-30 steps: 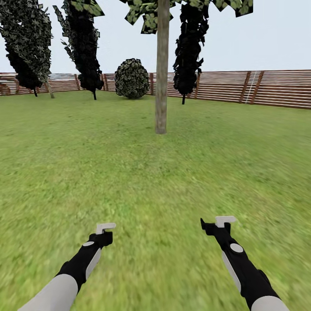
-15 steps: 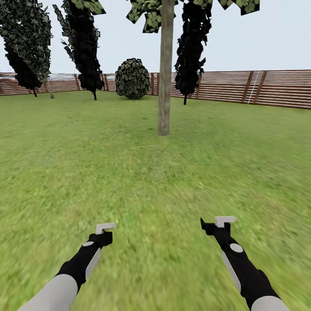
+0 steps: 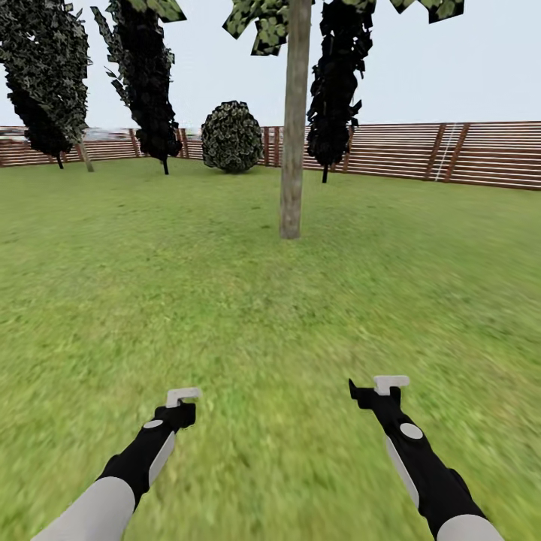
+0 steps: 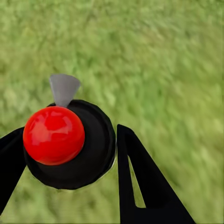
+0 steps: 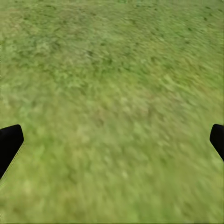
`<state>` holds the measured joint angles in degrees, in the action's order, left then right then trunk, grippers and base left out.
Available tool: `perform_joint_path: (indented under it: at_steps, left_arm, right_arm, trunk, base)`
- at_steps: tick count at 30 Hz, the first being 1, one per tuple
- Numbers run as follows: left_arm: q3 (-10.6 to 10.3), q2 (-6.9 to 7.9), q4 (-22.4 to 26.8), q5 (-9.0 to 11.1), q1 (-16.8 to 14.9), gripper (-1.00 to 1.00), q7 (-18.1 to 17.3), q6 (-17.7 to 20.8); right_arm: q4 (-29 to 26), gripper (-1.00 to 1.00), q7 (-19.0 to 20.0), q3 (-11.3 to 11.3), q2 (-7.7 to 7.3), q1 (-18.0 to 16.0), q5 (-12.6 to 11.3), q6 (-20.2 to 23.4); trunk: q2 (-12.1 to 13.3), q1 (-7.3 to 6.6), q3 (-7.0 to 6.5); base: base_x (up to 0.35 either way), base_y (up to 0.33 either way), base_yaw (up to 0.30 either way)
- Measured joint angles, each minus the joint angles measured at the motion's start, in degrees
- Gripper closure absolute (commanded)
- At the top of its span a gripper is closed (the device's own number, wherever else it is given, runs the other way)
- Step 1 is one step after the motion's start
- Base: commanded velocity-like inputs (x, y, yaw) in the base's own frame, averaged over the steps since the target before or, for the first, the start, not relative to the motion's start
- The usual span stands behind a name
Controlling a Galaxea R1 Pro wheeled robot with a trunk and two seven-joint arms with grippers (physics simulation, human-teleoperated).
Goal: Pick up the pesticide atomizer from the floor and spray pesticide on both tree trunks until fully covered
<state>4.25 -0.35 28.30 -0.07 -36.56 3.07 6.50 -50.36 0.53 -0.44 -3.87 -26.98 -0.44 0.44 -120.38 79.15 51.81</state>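
In the left wrist view the pesticide atomizer (image 4: 58, 137), a black round body with a red ball top and a grey nozzle, sits between the black fingers of my left gripper (image 4: 71, 131), which is shut on it. My right gripper (image 5: 112, 144) is open over bare grass, its fingers far apart. Both arms reach forward low in the head view, the left gripper (image 3: 180, 409) and the right gripper (image 3: 376, 391) above the lawn. A tree with a thick grey-brown trunk (image 3: 293, 150) stands ahead, slightly right of centre. A second pale-trunked tree (image 3: 46, 75) stands far off at the left by the fence.
Green lawn (image 3: 225, 300) stretches all around. A brown slat fence (image 3: 473, 154) closes the back. Two black trees (image 3: 146, 83) (image 3: 330, 83) and a round bush (image 3: 231, 137) stand near the fence.
The whole view has shifted: the near trunk now sits a little further right and slightly larger, so the camera has moved. Both arms hold the same pose.
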Motion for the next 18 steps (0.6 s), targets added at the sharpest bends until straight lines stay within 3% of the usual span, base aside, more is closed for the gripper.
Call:
perform_joint_path:
  at_steps: [18]
  left_arm:
    - [0.2,0.09,0.0,0.0,0.0,1.0,0.1,0.0]
  right_arm:
    - [-0.1,-1.0,0.0,0.0,0.0,0.0,0.0,-0.2]
  trunk:
    - [0.0,0.0,-0.01]
  base:
    - [0.296,0.181,-0.015]
